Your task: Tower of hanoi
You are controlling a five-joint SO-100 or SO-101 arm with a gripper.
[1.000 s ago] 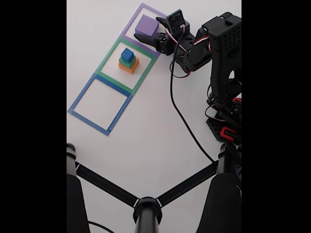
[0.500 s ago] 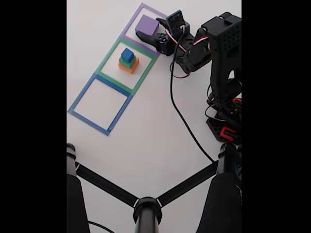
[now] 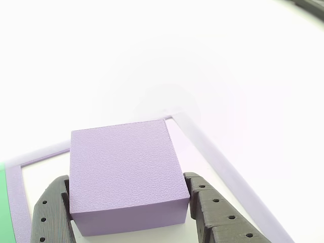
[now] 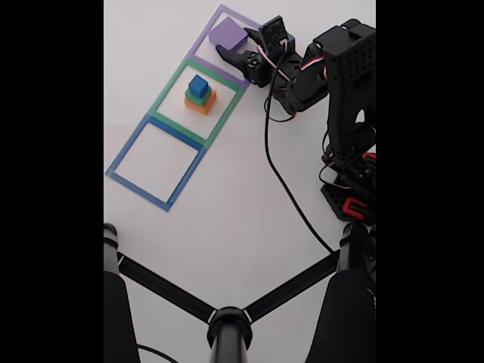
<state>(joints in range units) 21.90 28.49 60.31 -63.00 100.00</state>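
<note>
The purple block (image 3: 124,172) rests flat inside the purple square outline (image 3: 228,172), seen at the top of the fixed view as purple block (image 4: 228,33). My gripper (image 3: 125,179) (image 4: 233,41) straddles it, one black finger against each side, shut on it. In the green outline (image 4: 168,89) stands a small stack: the blue block (image 4: 199,85) on top, the green block (image 4: 193,96) under it, the orange block (image 4: 201,105) at the bottom. The stack is below and to the left of the gripper.
An unoccupied blue square outline (image 4: 125,155) lies lower left of the green one. The arm's body (image 4: 344,83) and base stand at the right, with a black cable (image 4: 281,181) trailing across the table. A black three-legged stand (image 4: 228,324) spans the bottom.
The purple block has shifted slightly within the purple outline, with the gripper still around it. The stack has not moved.
</note>
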